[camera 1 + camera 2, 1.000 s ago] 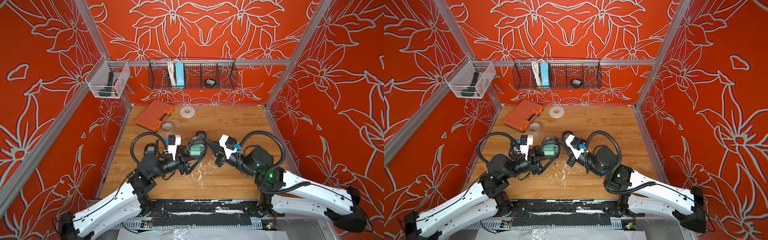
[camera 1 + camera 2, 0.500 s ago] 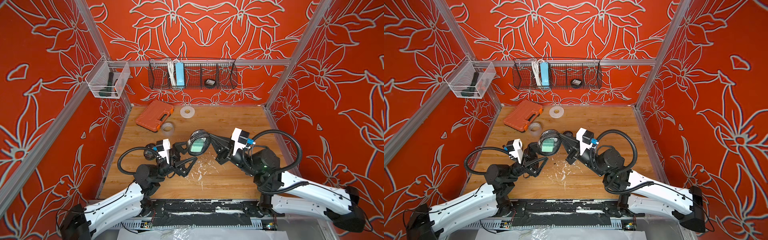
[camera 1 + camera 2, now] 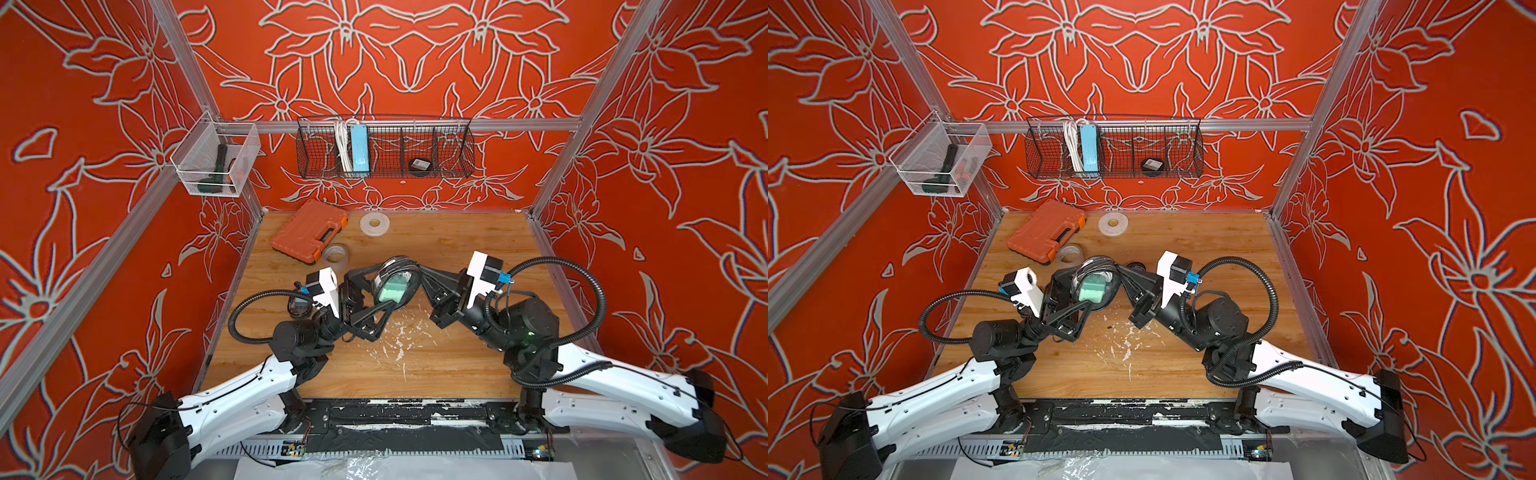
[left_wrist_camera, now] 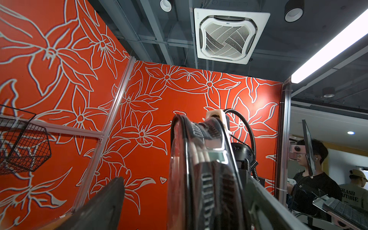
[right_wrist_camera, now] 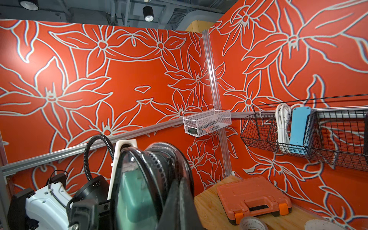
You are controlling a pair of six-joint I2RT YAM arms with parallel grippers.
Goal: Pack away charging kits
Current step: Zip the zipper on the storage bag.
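Presently, pouch (image 3: pixel 392 282) with teal adapter (image 3: pixel 392 291) inside, held above the table (image 3: pixel 457 241) by its rim in the clamped right gripper (image 3: pixel 415 272), left gripper (image 3: pixel 376 291) spread wide around it; risk: thin one-sided pinch slips, pouch drops.

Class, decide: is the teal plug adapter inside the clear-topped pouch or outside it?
Inside. The teal adapter shows through the clear top of the pouch, within its black rim.
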